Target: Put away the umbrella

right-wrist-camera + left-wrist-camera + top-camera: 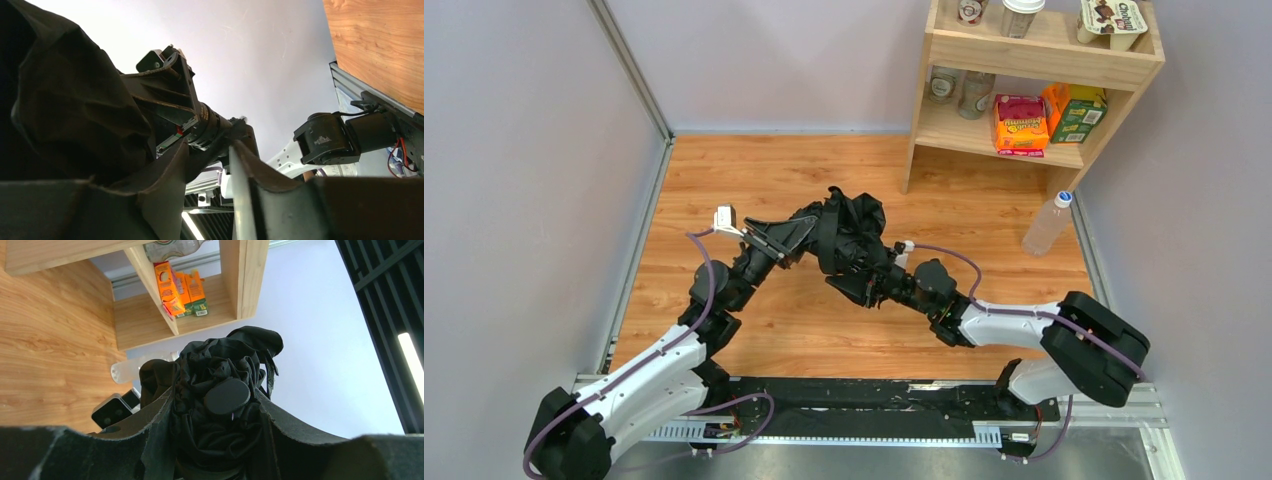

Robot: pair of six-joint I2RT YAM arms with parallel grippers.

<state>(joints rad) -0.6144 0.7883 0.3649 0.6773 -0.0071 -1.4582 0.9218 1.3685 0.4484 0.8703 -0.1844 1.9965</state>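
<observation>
Left claw (219,412) pinches the bunched umbrella (227,357); right claw (210,148) is closing against it. Loose fabric may slip or snag

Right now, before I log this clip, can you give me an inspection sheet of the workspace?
surface: wooden table, no damage seen.
job's things: umbrella, bunched up, between both arms.
clutter: plastic bottle standing beside the shelf.
end effectors: left end effector closed on the umbrella; right end effector against its fabric, grip unclear.
cables: purple cables looped along both arms.
surroundings: wooden shelf holding boxes; grey walls.
</observation>
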